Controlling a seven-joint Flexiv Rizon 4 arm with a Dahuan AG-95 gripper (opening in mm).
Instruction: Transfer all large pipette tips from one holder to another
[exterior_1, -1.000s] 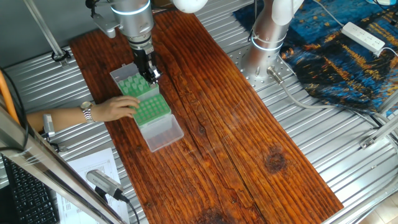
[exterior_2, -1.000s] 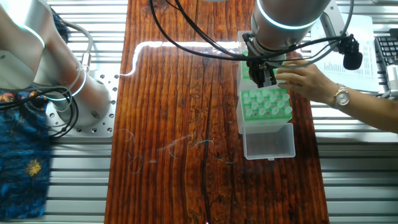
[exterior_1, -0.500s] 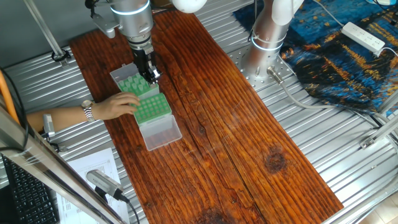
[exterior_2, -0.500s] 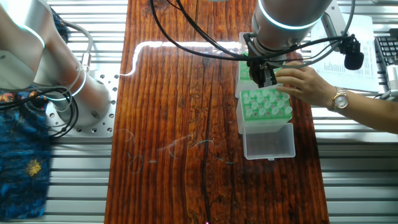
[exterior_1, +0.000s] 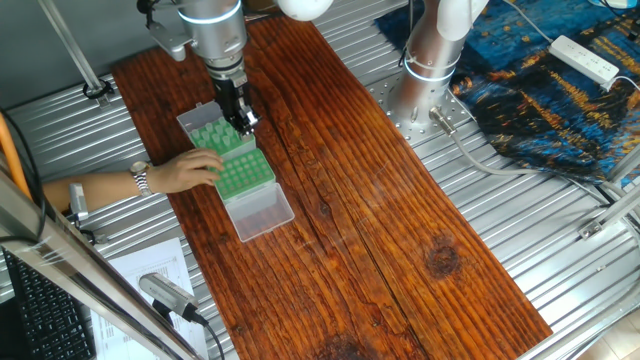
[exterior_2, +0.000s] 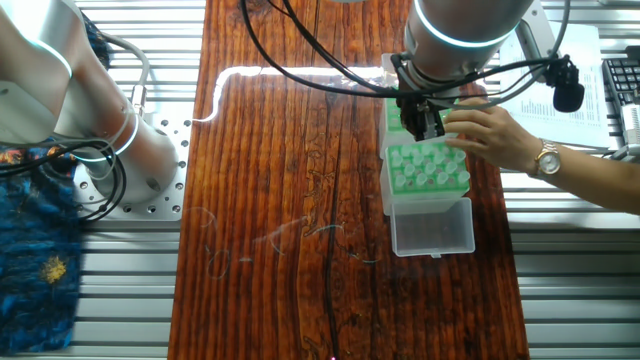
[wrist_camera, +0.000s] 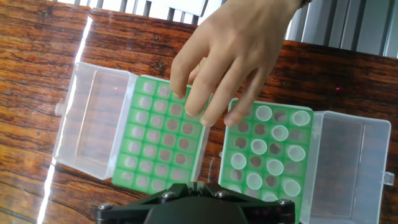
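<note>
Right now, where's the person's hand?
In the hand view the person's hand reaches in from the top, fingertips resting on the two green racks: the left rack and the right rack that holds the pipette tips.

I see a reddish-brown table with dark, streaky wood grain and a dark knot towards one end. Two bright green racks sit in clear, colourless boxes with clear lids. The large pipette tips show as translucent whitish rings against the green. A pale-skinned hand wears a silver-and-gold watch. Off one long edge lies a dark blue cloth with yellow swirls.
</note>
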